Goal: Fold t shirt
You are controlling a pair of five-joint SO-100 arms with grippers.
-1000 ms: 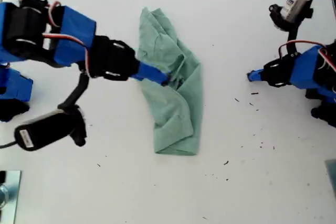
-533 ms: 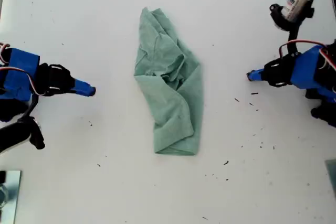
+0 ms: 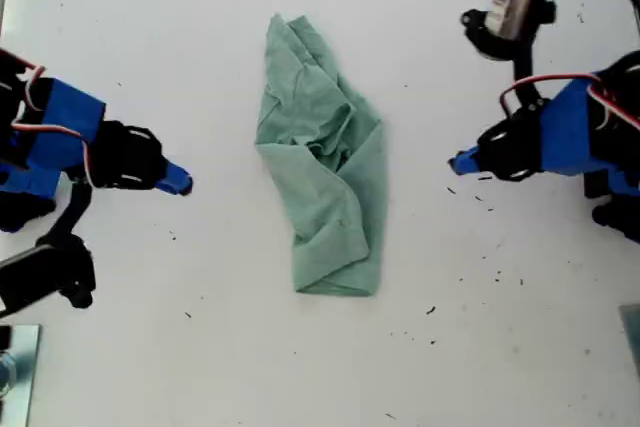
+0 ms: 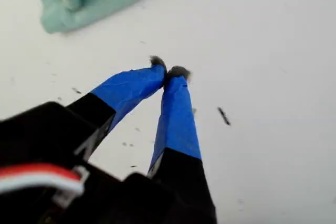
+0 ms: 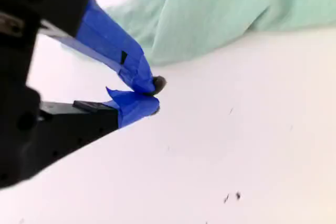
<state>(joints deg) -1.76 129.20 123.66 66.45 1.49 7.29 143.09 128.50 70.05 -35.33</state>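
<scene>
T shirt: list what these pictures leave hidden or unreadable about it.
1. Exterior view: the t shirt lies bunched, and its own folds hide the collar, the sleeves and the lower layers.
2. First wrist view: only one end shows, and the picture's edge cuts off the rest.
3. Second wrist view: it is blurred, cut by the edge and partly behind my second gripper.

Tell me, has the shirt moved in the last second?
No. The shirt keeps its spot in the exterior view, judged against the dark specks on the table.
</scene>
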